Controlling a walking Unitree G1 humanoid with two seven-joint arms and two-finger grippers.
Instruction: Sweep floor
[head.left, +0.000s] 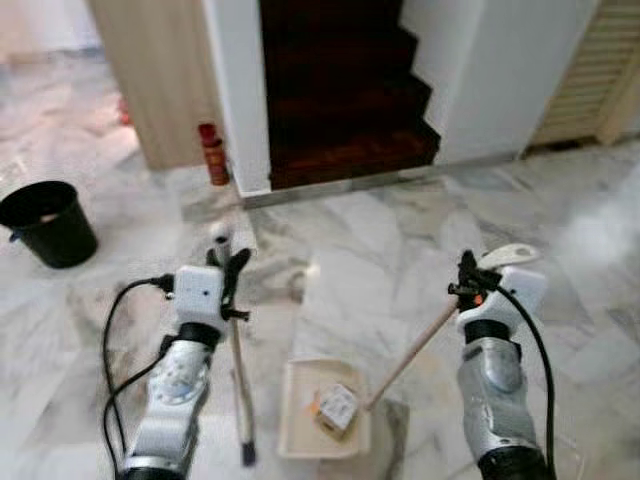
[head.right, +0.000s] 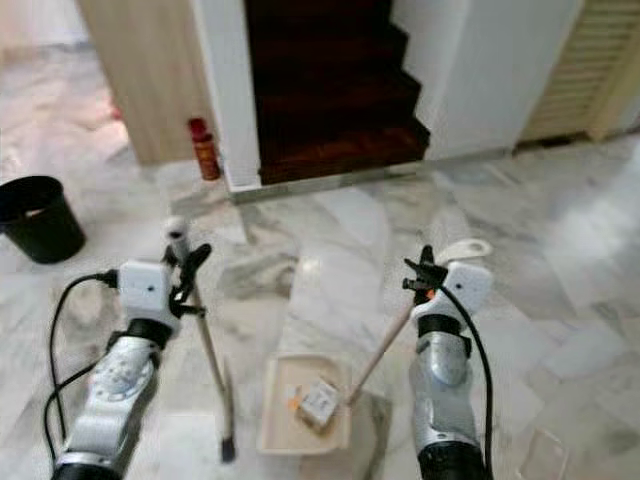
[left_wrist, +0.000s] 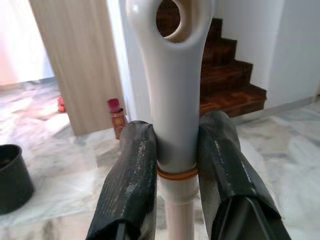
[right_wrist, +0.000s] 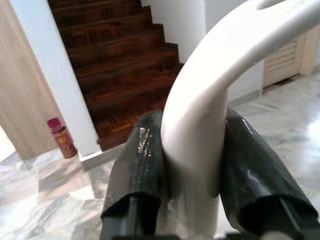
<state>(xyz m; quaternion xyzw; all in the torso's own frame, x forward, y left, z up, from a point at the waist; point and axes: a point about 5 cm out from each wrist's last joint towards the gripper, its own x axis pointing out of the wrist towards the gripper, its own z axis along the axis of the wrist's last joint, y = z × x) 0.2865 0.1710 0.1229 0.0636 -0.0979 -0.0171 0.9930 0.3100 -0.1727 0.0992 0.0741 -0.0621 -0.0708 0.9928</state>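
Grey-veined marble floor (head.left: 400, 250) spreads before the robot, running up to one flight of dark wooden stairs (head.left: 340, 100) set between white walls. The left gripper (head.left: 232, 285) has its jaws clamped on the pale grip of one broom (head.left: 240, 380), whose handle stands nearly upright and whose dark head touches the floor just beside the dustpan. In the left wrist view the two black fingers (left_wrist: 130, 185) press against either side of the handle's white top, which ends in a hanging hole. The right gripper (head.left: 466, 287) has its jaws clamped on the curved white grip of one cream dustpan (head.left: 300, 420); its thin stick slants down to the pan, which rests flat on the floor between the two arms. Inside the pan lies one small box with a white label, with a small orange piece beside it. One black bucket (head.left: 48, 222) stands on the floor well to the left. One red spray can (head.left: 212, 153) stands by the foot of the white wall near the stairs.
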